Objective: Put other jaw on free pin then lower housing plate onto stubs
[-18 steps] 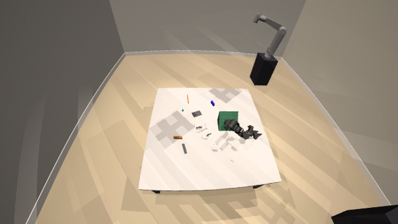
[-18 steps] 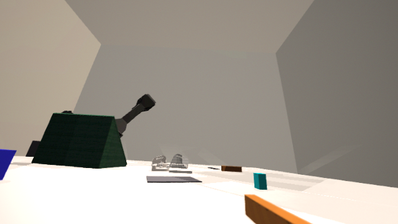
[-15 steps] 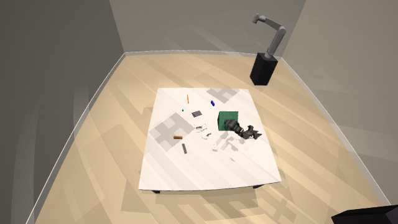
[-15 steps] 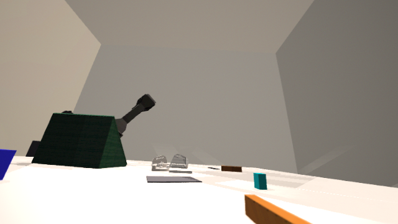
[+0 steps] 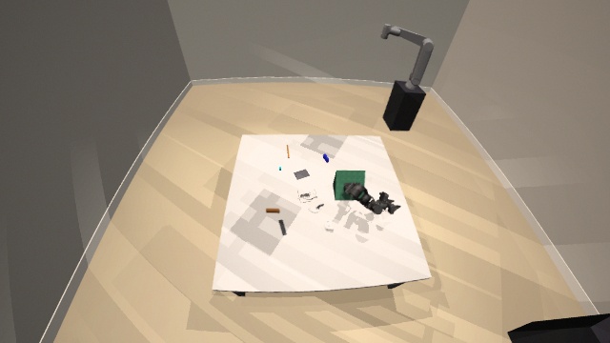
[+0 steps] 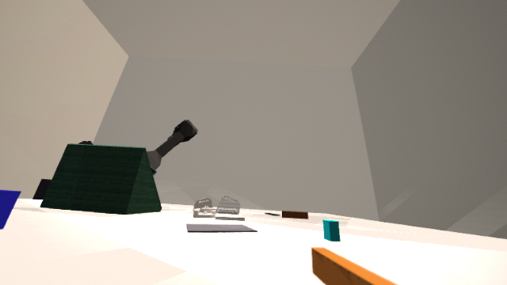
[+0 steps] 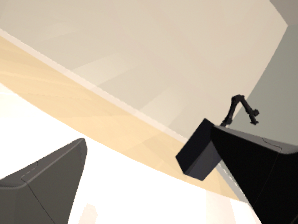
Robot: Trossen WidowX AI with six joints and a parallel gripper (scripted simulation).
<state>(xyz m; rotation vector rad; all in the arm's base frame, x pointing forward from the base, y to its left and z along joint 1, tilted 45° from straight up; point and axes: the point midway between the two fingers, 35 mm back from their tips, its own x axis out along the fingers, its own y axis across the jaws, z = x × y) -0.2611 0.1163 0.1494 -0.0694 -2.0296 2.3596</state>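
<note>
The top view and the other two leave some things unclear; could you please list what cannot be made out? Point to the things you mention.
- Gear teeth on the pale assembly (image 5: 307, 195) (image 6: 228, 207): too small, top and exterior views.
- Blue object (image 5: 326, 158) (image 6: 7, 207): cut off by the exterior view's left edge.
- Arm's base: hidden behind the green block (image 5: 350, 176) (image 6: 95, 178), exterior view.

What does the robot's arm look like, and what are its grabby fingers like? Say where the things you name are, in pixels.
The arm (image 5: 363, 196) (image 6: 168, 146) is dark grey, nearly black, with chunky joints and a slimmer straight part between them. The gripper has two fingers, wide at the bottom and narrowing to blunt tips. One looks grey, the other almost black. Thin dark lines run across them. I can't see any cables.
</note>
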